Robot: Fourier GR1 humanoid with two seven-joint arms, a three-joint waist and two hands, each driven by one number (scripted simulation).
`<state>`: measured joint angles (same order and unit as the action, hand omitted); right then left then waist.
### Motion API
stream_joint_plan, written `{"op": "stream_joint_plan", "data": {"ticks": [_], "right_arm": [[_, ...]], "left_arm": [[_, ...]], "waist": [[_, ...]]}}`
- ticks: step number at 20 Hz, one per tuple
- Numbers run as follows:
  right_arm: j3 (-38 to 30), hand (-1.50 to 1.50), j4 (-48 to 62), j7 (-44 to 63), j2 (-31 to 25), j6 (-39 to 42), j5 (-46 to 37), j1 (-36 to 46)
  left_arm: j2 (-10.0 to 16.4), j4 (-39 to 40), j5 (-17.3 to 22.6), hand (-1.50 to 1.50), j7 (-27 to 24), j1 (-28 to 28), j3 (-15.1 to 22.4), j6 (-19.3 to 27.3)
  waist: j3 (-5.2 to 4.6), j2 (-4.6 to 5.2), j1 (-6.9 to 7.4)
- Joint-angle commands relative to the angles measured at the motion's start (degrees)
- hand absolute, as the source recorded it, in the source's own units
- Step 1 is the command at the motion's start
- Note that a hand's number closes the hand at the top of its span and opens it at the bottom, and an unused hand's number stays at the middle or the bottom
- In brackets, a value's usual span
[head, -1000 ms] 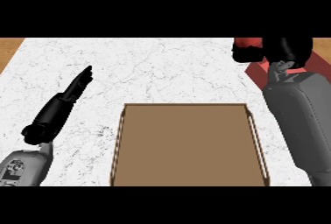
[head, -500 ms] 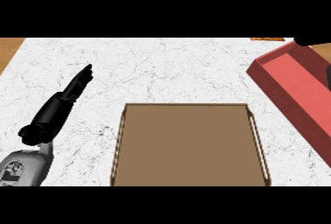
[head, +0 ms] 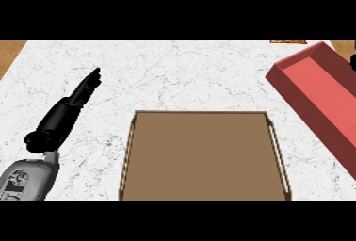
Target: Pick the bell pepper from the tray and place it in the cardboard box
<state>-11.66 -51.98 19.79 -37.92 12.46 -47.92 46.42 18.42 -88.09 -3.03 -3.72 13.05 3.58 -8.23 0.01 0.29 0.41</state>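
White marble counter (head: 181, 70): the right arm has swung clear of the red tray (head: 316, 89), leaving only a dark sliver of the right hand (head: 354, 61) at the edge (grip unreadable). No bell pepper shows, so it is probably lifted off-frame. The cardboard box (head: 205, 155) holds nothing; the left hand (head: 82, 92) rests with fingers straight.

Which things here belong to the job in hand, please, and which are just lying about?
For the job: brown tray; red box; left hand, open, resting at left. No bell pepper shows.
Just lying about: orange thing at the top edge, too little showing to identify.
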Motion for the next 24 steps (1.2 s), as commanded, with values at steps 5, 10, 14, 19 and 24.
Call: {"op": "stream_joint_plan", "data": {"ticks": [5, 10, 14, 19, 24], "right_arm": [[-0.1, 1.50, 12.5, -7.5, -5.2, 8.9, 0.5, -1.1], [-0.9, -1.50, 17.4, -20.0, -9.1, 15.2, 3.3, -0.7], [-5.1, -1.50, 16.5, -27.7, -8.0, 9.2, 7.1, -2.3], [-22.6, -1.50, 16.6, -25.8, -2.7, 3.0, 23.3, 4.9], [-33.0, -1.50, 21.4, -23.2, -4.2, -0.9, 31.4, 4.5]], "left_arm": [[-0.5, 1.9, -1.3, 0.00, -1.2, 1.5, -0.2, -0.8], [-1.3, 0.6, -1.2, 0.00, 2.3, 3.0, -0.3, -0.7], [-1.4, 0.4, -1.6, 0.00, -0.7, 0.2, -0.5, -0.9], [-0.6, 1.1, -1.3, 0.00, -0.3, 0.1, -1.5, -0.8], [-0.6, 1.5, -1.5, 0.00, -1.6, 0.3, -1.5, -1.3]], "waist": [[0.01, 0.07, 0.14], [0.06, 0.05, 0.27], [0.07, -0.03, 0.14], [0.27, -0.44, -0.92], [0.11, 0.04, -0.42]]}}
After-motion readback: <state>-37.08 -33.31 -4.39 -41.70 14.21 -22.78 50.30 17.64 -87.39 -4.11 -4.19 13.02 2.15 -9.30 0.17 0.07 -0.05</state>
